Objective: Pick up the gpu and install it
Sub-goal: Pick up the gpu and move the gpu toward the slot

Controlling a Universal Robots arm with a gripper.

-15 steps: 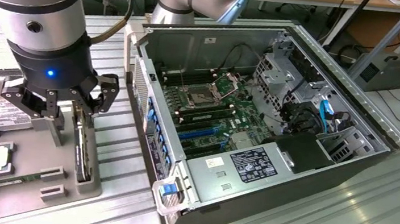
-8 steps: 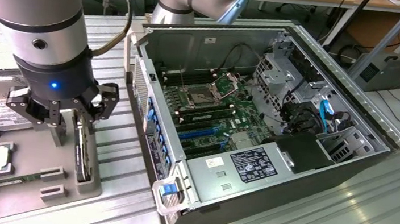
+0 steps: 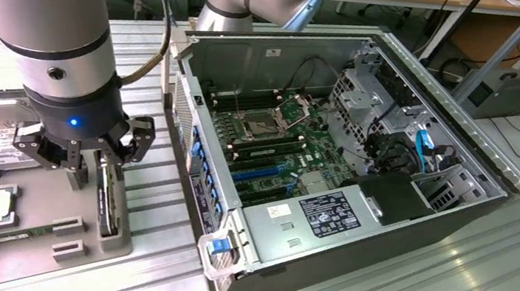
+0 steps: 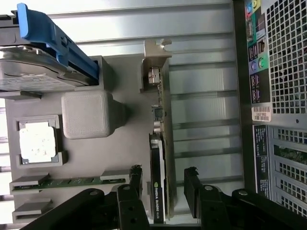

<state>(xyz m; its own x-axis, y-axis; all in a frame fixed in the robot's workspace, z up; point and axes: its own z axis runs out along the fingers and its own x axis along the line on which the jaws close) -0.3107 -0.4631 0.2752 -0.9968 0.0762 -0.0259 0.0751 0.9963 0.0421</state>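
The gripper [image 3: 96,170] [image 4: 163,176] hangs low over a gray tray [image 3: 119,243] [image 4: 120,158], its jaws spread wide and holding nothing. The two black fingers [image 4: 135,184] straddle the gpu [image 3: 112,205] [image 4: 162,120], which stands on its long edge in a slot along the tray's outer side. In the wrist view a thin gap shows between each finger and the card's faces, so they are not touching. The card's pale metal bracket [image 4: 154,62] is at the end away from the gripper. On one side of the card, bare tray separates it from a green memory stick [image 4: 72,182], a processor [image 4: 38,141] and a hard drive [image 4: 33,72]. On the other side the tray's edge meets the ridged metal table [image 3: 421,284] [image 4: 201,72], and a strip of open table lies between it and the computer case [image 3: 282,51] [image 4: 278,96]. In the exterior view the case lies with its side open and the motherboard [image 3: 281,141] exposed.
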